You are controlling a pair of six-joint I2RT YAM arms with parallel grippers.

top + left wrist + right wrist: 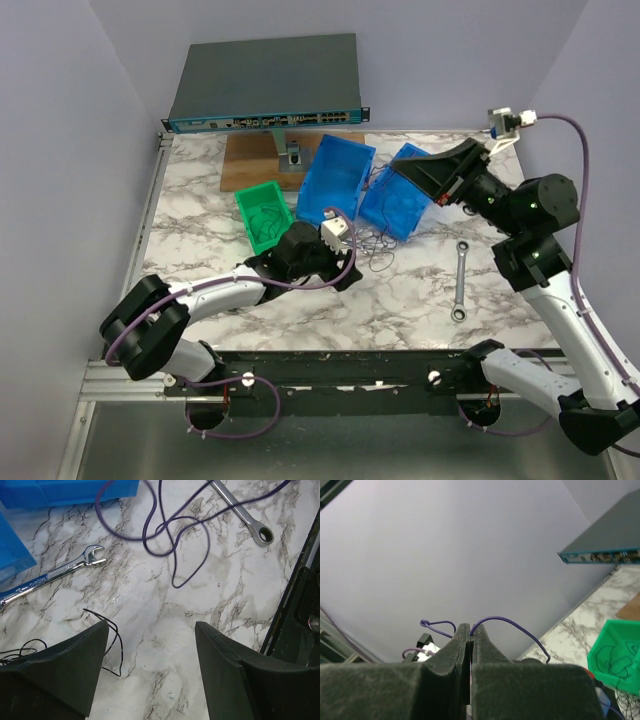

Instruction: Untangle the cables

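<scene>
Nearest to you, the left gripper (151, 627) hangs low over the marble table (400, 300), with its jaws well apart and nothing between them. A black wire (112, 647) curls on the table beside one finger and runs partly under it. Just past the fingertips you see a purple wire (175, 540) hanging in loose loops. An open-ended wrench (55, 575) lies to one side of it and a ring-ended wrench (245, 515) to the other.

From overhead, the cables (381, 252) form a thin scribble over the table, between the left gripper and the two blue bins. The left blue bin (340, 175) and right blue bin (395, 210) stand side by side, both tilted. Beside them, on your left, the green bin (245, 210) holds a small dark clump of wires.

Above the right blue bin, your right gripper (470, 627) is raised off the table. Its jaws are pressed together on a purple wire, which arcs out on both sides of the tips.

Farthest away, a wooden board (250, 160) lies on the table, and a network switch (265, 85) sits at the far edge.
</scene>
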